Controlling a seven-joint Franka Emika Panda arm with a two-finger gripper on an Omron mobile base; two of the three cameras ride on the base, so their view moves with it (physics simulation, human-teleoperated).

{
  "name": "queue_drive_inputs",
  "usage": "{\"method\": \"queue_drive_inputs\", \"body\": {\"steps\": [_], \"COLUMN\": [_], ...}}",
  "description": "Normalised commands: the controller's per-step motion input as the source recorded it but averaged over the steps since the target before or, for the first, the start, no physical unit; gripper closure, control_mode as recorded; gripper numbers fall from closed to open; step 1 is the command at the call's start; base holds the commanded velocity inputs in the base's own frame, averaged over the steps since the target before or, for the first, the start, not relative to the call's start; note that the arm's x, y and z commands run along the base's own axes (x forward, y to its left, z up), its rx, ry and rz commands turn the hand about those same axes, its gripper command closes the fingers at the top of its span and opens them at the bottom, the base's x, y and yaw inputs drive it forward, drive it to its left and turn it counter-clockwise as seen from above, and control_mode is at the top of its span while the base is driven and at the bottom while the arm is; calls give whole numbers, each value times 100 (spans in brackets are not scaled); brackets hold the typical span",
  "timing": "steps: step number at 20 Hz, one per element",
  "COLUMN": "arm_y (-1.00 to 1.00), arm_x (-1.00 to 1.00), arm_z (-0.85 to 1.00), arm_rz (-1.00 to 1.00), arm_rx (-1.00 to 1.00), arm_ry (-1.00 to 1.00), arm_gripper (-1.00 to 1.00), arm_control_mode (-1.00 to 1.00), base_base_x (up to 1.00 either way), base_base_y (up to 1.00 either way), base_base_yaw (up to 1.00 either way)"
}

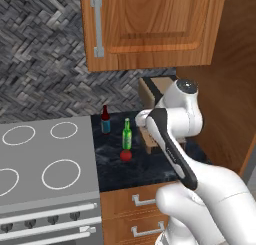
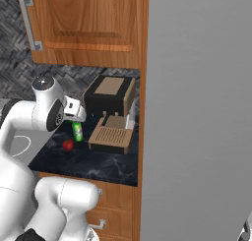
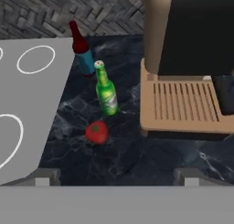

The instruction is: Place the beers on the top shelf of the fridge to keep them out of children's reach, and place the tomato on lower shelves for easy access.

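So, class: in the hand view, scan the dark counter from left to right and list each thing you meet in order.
stove top → brown bottle → tomato → green bottle → coffee machine

- Worktop: black, veined with pale marbling.
- Green bottle: bright green glass, pale label, green cap marked red.
- Brown bottle: dark brown-red glass, red cap, blue label.
- Tomato: glossy red, small green stem mark noted.
- Coffee machine: black body, tan side panels, tan slatted drip tray.
- Stove: grey top, white ring markings.
- Backsplash: grey herringbone pattern.
- Cabinets: warm orange-brown wood grain, grey metal handles.
- Fridge: plain light grey.
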Motion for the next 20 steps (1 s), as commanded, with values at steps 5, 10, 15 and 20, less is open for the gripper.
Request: {"method": "queue_drive_inputs", "body": {"steps": [5,10,15,20], "arm_y": [43,16,0,0], "arm_x": [0,9,25,31], "arm_z": [-26,-28,-16,-13], "arm_rz": [0,0,0,0], "arm_rx": [7,0,0,0], "arm_ry": [1,2,1,0], "arm_gripper": [-100,-100,-100,-100], "arm_control_mode": [-100,-100,-100,-100], "base_base_x": [0,0,0,0], "base_base_y": [0,0,0,0], "base_base_yaw": [0,0,0,0]}}
